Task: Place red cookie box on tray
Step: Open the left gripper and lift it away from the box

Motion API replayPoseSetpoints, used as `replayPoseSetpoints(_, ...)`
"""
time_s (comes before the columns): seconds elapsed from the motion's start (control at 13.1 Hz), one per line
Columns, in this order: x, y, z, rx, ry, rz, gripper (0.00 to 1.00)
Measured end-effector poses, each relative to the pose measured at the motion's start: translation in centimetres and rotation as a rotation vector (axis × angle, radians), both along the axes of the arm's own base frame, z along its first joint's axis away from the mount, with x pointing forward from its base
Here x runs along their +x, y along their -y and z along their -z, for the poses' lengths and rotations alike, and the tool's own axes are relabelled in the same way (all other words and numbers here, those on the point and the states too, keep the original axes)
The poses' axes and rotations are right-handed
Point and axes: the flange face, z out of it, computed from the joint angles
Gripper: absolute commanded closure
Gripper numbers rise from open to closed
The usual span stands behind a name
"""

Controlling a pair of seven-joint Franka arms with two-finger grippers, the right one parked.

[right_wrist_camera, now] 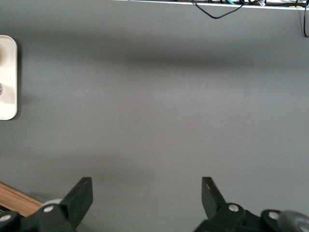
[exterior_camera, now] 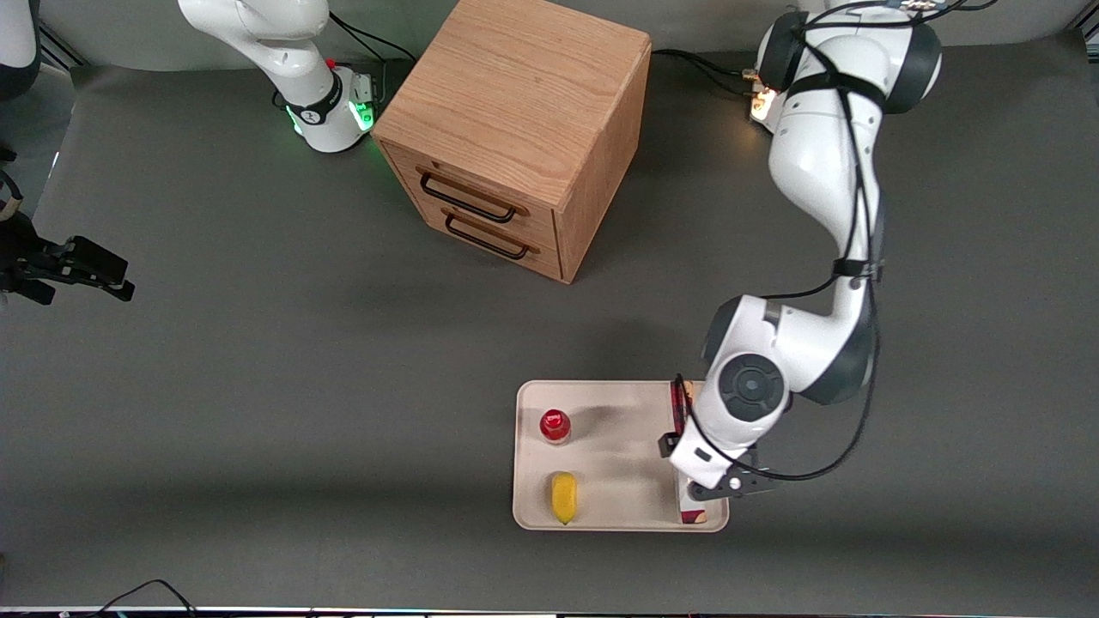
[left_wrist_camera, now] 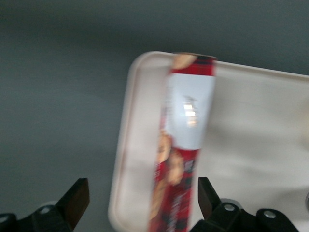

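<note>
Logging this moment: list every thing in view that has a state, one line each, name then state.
Gripper: open, above the box, not touching it.
Box: on edge on the tray, along its rim at the working arm's end, released.
Tray: flat on the table, holding box, bottle, yellow item.
Bottle: upright, red cap on.
Yellow item: lying on the tray.
Cabinet: both drawers shut.
</note>
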Motion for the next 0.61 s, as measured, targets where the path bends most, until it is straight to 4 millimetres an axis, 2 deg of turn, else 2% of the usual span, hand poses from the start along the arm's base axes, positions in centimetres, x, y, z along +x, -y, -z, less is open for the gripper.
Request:
replayPoseSetpoints(0.3,-0.4,-9.1,-10.7,-0.006,-0.07,0.067,0.0)
replayPoseSetpoints(0.46,-1.3,-13.0,-14.5,-0.006,-0.046,0.089,0.0)
replayPoseSetpoints(0.61,-3.2,-16.7,-17.5,0.001,-0.041,0.146,0.0)
